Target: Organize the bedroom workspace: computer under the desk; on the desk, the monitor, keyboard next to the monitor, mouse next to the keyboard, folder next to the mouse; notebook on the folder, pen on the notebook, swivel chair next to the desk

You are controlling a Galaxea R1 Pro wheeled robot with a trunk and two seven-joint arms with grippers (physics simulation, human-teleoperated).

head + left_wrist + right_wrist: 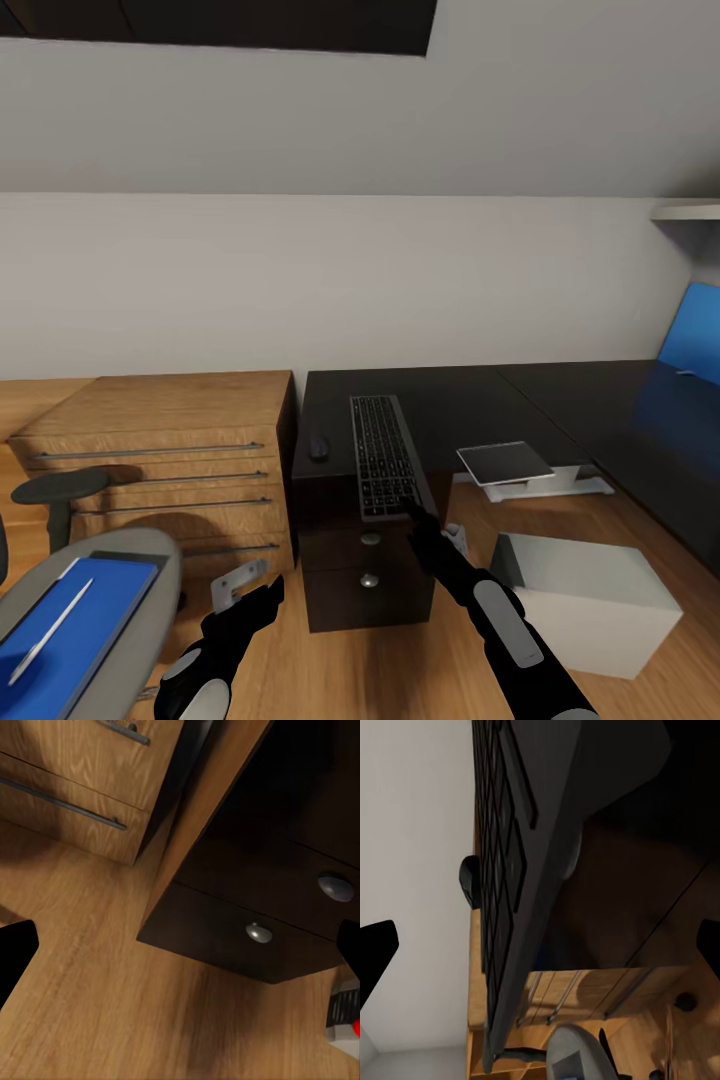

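1. From the head we see our right gripper (413, 508) at the near end of the keyboard (384, 452), which lies on the black cabinet (340, 570).
2. Our right wrist shows the fingers spread wide apart, keyboard (514, 870) between them, unclamped.
3. Our left gripper (245, 590) hangs released at 7 o'clock; its wrist shows cabinet knobs (259, 933).
4. The folder (75, 620) rests on the chair (150, 560).

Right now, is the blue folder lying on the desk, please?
No, the blue folder rests on the swivel chair seat, not the desk.
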